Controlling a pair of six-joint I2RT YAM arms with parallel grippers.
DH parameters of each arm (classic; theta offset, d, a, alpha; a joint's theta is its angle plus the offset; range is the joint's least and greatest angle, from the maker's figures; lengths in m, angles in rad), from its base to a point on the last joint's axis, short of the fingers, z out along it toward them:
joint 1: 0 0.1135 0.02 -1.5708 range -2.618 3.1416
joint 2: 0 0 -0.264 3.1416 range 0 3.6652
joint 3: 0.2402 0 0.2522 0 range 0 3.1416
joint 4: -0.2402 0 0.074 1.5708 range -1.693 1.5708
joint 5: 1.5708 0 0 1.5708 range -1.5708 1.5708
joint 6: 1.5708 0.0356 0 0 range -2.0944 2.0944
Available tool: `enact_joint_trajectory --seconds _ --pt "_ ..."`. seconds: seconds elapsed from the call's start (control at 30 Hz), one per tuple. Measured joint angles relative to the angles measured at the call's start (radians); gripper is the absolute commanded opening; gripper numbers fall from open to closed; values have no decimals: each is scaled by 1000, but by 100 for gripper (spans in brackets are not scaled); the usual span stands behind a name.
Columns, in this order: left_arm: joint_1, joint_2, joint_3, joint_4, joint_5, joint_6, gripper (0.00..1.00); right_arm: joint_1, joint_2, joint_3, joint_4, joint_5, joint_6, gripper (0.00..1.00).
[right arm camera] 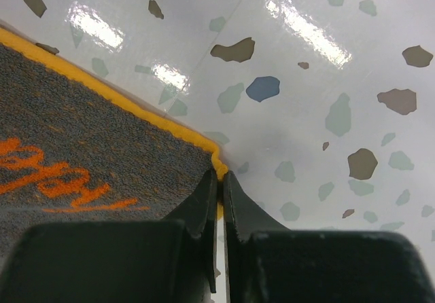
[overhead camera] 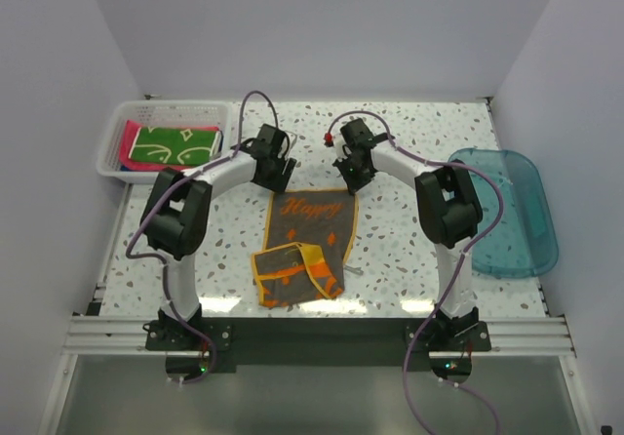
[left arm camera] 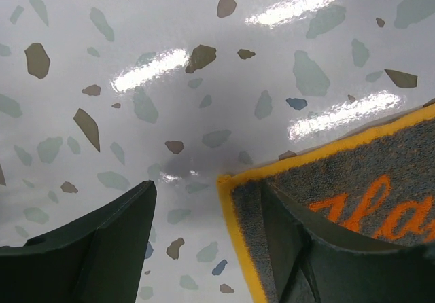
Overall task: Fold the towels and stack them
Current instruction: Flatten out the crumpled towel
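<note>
While the right fingers (right arm camera: 202, 204) pinch the grey towel (right arm camera: 102, 133) at its far right corner, the left fingers (left arm camera: 102, 248) gape.
Its far left corner lies between them on the counter (left arm camera: 170, 79).

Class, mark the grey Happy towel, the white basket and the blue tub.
grey Happy towel (overhead camera: 312, 225), top view, flat middle.
white basket (overhead camera: 175, 111), top view, far wall.
blue tub (overhead camera: 517, 211), top view, bare floor.

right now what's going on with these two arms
Both arms are at the grey towel spread on the table, one near corner folded over. The right fingers are shut on its far right corner; the left fingers stand open around the far left corner. A green towel and a pink towel lie in the basket.
</note>
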Motion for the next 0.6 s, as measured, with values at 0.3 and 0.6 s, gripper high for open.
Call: enact_joint_trajectory --seconds 0.3,0.6 --pt "0 31 0 -1 11 2 52 0 0 0 0 0 0 0" --pt "3 32 -12 7 64 -6 42 0 -1 -2 2 0 0 0"
